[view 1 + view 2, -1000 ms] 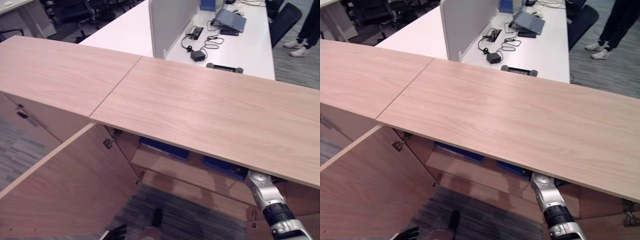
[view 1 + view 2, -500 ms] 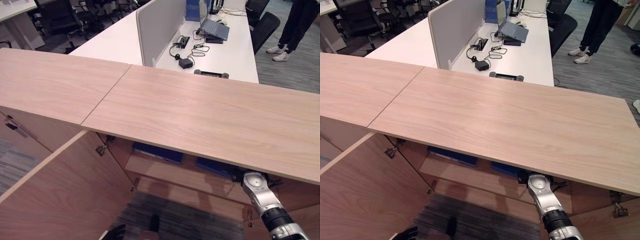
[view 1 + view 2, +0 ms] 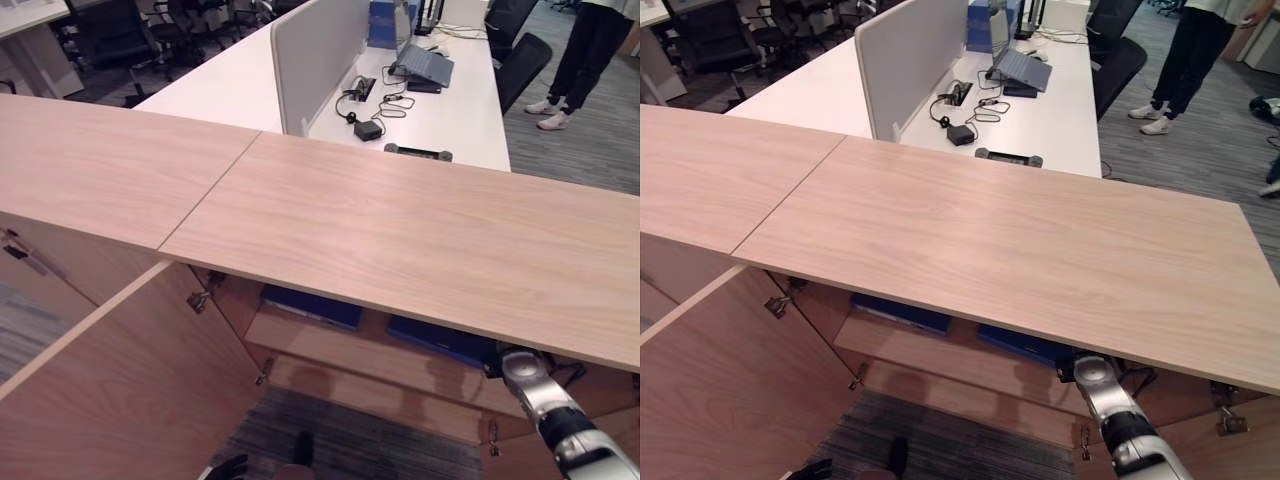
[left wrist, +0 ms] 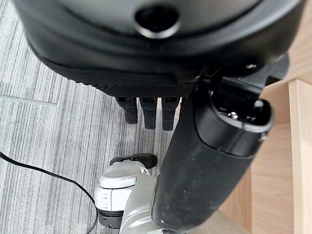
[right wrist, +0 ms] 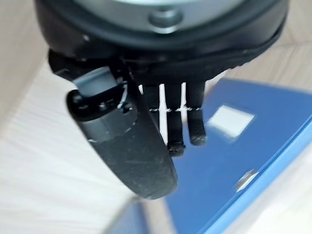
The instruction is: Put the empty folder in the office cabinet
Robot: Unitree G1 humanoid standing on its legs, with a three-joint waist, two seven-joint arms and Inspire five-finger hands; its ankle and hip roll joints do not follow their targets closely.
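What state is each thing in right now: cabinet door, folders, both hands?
Cabinet door: swung open.
Left blue folder: lying flat on the shelf.
Right blue folder: lying flat on the shelf, under the right hand.
Right hand: inside the cabinet, fingers curled, over the folder, holding nothing.
Left hand: down by the floor, fingers relaxed, empty.
Laptop: open on the desk.

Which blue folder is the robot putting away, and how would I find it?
Find the long wooden cabinet top and look beneath it at the shelf inside the open cabinet. Two blue folders lie flat there; it is the blue folder on the right, by the robot's right arm. In the right wrist view, the right hand hangs over its cover, which has a white label.
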